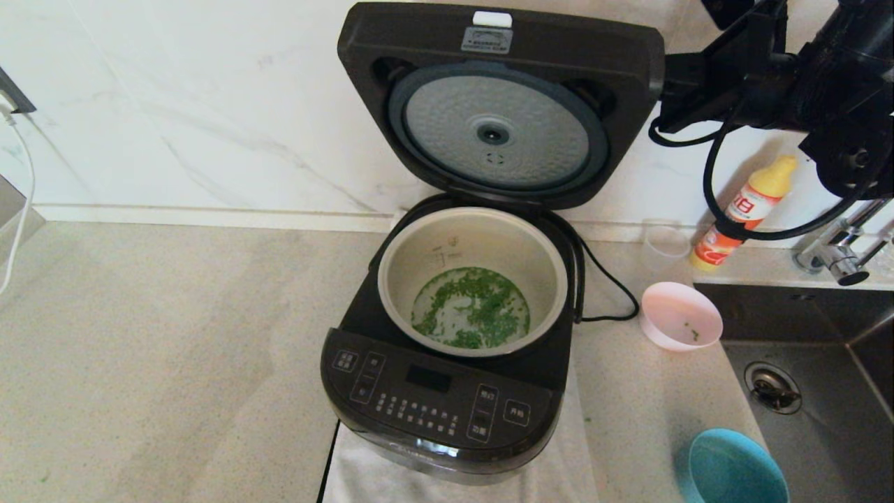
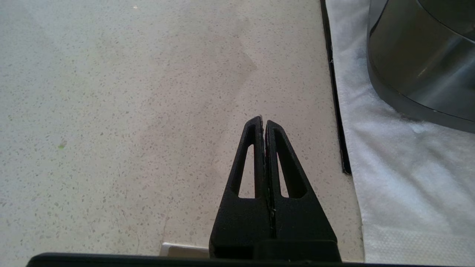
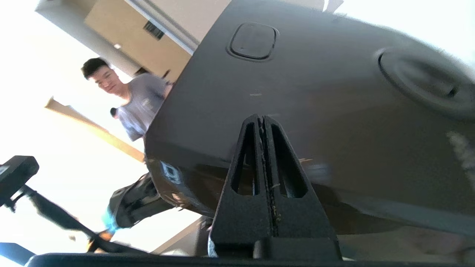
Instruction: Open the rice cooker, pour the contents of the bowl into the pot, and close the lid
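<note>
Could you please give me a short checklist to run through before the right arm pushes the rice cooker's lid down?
1. Green bits in the pot: ok.
2. Pink bowl set down clear of the rice cooker, only a few bits left: ok.
3. Pot rim free of obstructions: ok.
4. Right pincer shut, behind the lid: ok.
5. Right pincer touching the lid: cannot tell.
6. Left pincer shut, over bare counter: ok.

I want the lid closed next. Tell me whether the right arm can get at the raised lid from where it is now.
Probably yes. The right gripper, fingers shut, sits behind the upright lid, pointing at its glossy outer face with nothing between them. Whether it already touches is unclear. The pot below looks unobstructed.
</note>
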Available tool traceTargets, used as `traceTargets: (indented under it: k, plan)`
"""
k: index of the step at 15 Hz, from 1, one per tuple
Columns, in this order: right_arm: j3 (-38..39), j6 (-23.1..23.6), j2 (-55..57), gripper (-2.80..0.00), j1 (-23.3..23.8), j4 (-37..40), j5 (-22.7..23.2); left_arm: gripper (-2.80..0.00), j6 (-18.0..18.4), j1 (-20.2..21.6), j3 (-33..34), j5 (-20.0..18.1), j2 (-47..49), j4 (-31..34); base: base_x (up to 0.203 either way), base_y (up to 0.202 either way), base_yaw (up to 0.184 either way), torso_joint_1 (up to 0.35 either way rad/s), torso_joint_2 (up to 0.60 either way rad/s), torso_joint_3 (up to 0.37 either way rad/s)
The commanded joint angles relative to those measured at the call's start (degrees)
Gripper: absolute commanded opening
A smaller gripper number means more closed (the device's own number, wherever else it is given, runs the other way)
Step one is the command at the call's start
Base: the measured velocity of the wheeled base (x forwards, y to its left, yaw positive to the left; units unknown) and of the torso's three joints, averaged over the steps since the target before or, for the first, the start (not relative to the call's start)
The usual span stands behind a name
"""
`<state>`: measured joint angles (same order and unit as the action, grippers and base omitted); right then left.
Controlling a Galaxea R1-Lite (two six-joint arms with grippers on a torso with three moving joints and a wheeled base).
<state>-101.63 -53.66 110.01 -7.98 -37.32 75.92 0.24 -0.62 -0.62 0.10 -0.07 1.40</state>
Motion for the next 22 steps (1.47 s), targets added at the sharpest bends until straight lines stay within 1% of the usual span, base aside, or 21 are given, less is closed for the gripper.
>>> traceTargets:
  k: [1, 3, 6, 9, 13, 17, 22]
  plan:
    - [2.88, -0.30, -0.80, -2.80, -0.45, -0.26, 2.23, -2.80, 0.02, 0.01, 0.01, 0.08, 0.07, 0.00, 0.000, 0.000, 0.000, 0.000, 0.00, 0.000]
    - [5.24, -0.24, -1.49, -2.80, -0.66, -0.30, 4.14, -2.80, 0.02, 0.01, 0.01, 0.08, 0.07, 0.00, 0.000, 0.000, 0.000, 0.000, 0.00, 0.000]
    - [8.15, -0.22, -3.03, -2.80, -1.20, -0.29, 4.54, -2.80, 0.02, 0.01, 0.01, 0.05, 0.07, 0.00, 0.000, 0.000, 0.000, 0.000, 0.00, 0.000]
    - [12.07, -0.21, -4.80, -2.80, -2.92, -0.30, 5.35, -2.80, 0.02, 0.01, 0.01, 0.02, 0.07, 0.00, 0.000, 0.000, 0.000, 0.000, 0.00, 0.000]
    - [15.74, -0.13, -4.73, -2.80, -5.29, -0.30, 5.38, -2.80, 0.02, 0.01, 0.01, -0.01, 0.07, 0.00, 0.000, 0.000, 0.000, 0.000, 0.00, 0.000]
    - [17.59, -0.13, -4.32, -2.80, -5.73, -0.18, 5.29, -2.80, 0.11, 0.01, 0.01, 0.08, 0.07, 0.00, 0.000, 0.000, 0.000, 0.000, 0.00, 0.000]
    - [24.50, 0.53, -4.39, -2.80, -6.13, -0.49, 4.99, -2.80, 0.10, 0.01, 0.01, 0.07, 0.07, 0.00, 0.000, 0.000, 0.000, 0.000, 0.00, 0.000]
